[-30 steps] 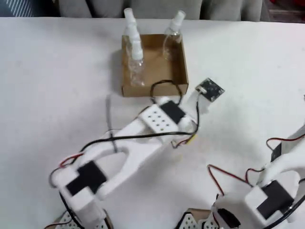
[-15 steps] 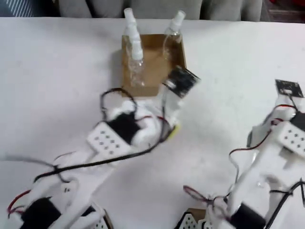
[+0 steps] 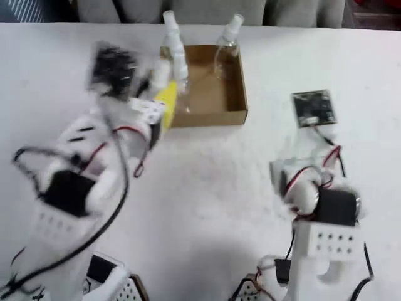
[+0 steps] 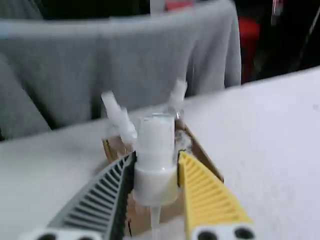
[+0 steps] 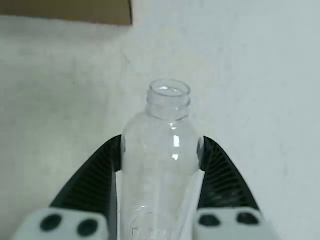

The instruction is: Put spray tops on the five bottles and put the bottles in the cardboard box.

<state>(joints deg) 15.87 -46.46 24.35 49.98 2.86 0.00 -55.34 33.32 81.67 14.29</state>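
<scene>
Near right, right gripper (image 5: 161, 144) is clamped on the shoulders of a clear bottle (image 5: 159, 175). Its neck is open, with no top on it, and points away from the arm over the white table (image 3: 207, 188); can't tell if it touches. Left of that and farther back, left gripper (image 4: 156, 162) has its grey and yellow fingers closed tight on a white spray top (image 4: 155, 137), dip tube (image 4: 154, 220) hanging below. In the high view its yellow finger (image 3: 166, 103) sits just beside the near left corner of the cardboard box (image 3: 235, 94). Step in hand, as I read it: mating this top to the open bottle. The two are well apart, so the next move needs both arms to meet over the table between them. Tip the neck up, thread the tube in first, then press or twist the collar home. The tube is thin and hangs free, so alignment is the tricky bit. Finished bottle then goes in the box. Far side: the box holds capped bottles (image 3: 227, 50), three as far as I can tell, two at the far wall and one by the left wall. That one is right next to the left gripper, so a swing from there could clip it or nudge the box wall. Likely drop spot is the near right part of the box floor, away from those. Beyond the table edge, grey cloth (image 4: 100, 60).
</scene>
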